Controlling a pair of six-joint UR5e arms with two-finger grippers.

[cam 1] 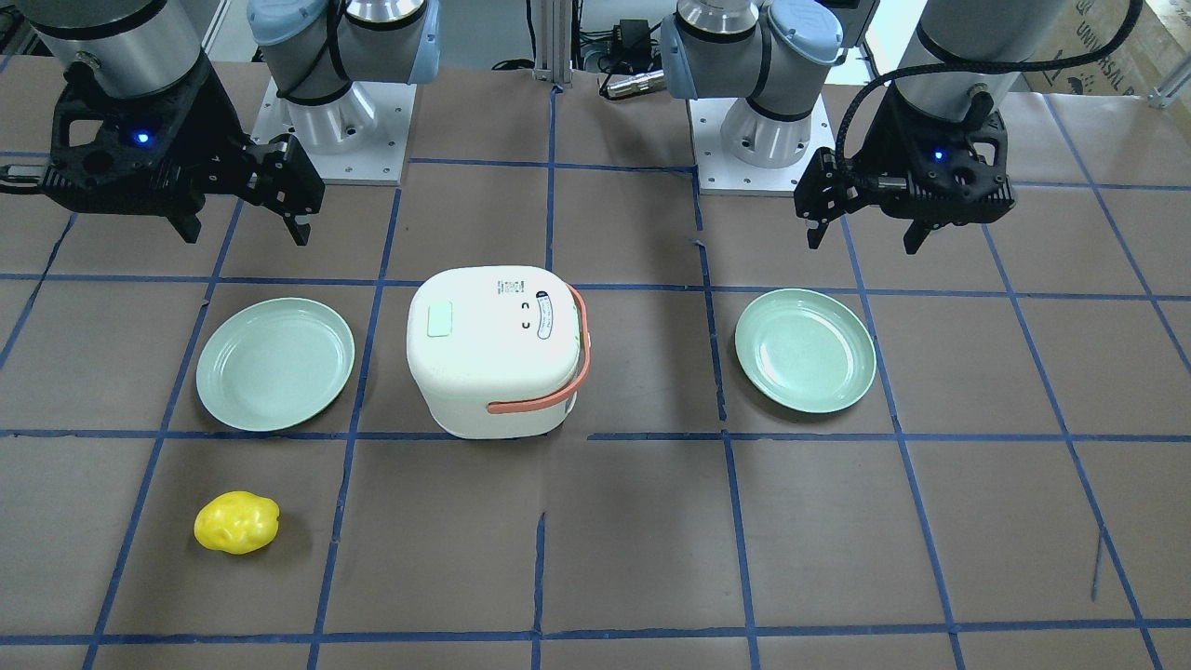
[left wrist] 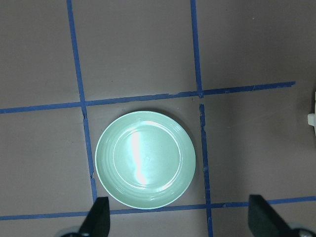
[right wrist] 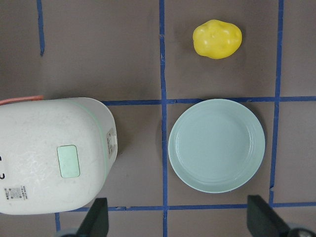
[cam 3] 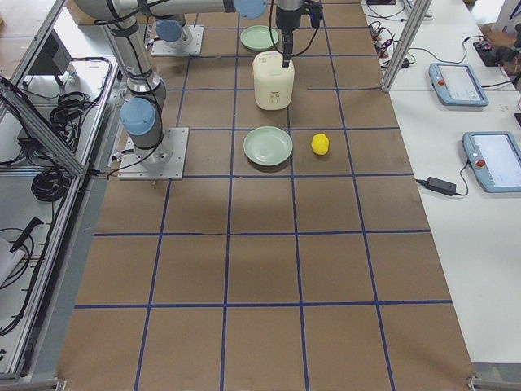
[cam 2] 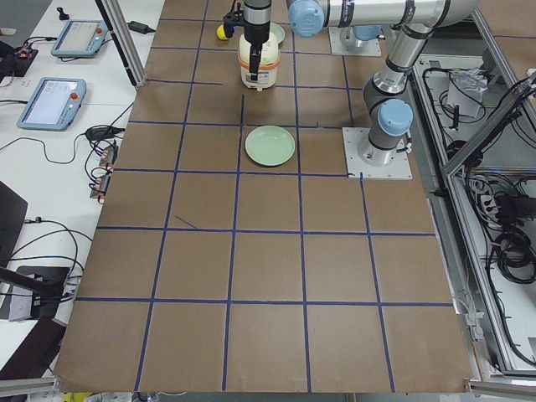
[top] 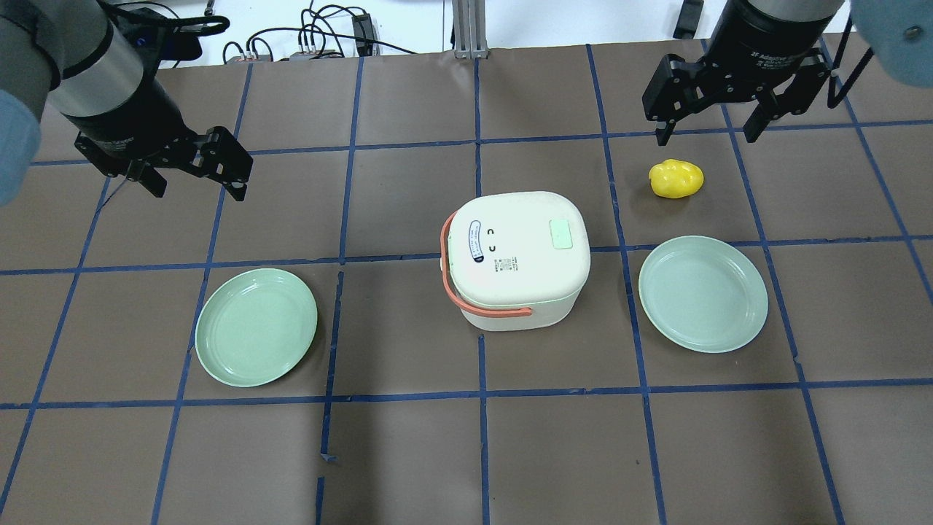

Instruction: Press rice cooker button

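Note:
The white rice cooker (cam 1: 493, 349) with an orange handle stands at the table's middle, also in the overhead view (top: 517, 255). Its pale green button (top: 560, 234) sits on the lid, toward my right side, and shows in the right wrist view (right wrist: 68, 161). My right gripper (top: 705, 137) is open and empty, raised above the table to the cooker's right, and seen in its wrist view (right wrist: 178, 219). My left gripper (top: 198, 191) is open and empty, raised far to the cooker's left, above a green plate (left wrist: 145, 158).
Two pale green plates flank the cooker, one on my left (top: 256, 327) and one on my right (top: 703, 293). A yellow potato-like object (top: 676, 179) lies beyond the right plate, below my right gripper. Blue tape lines grid the brown table.

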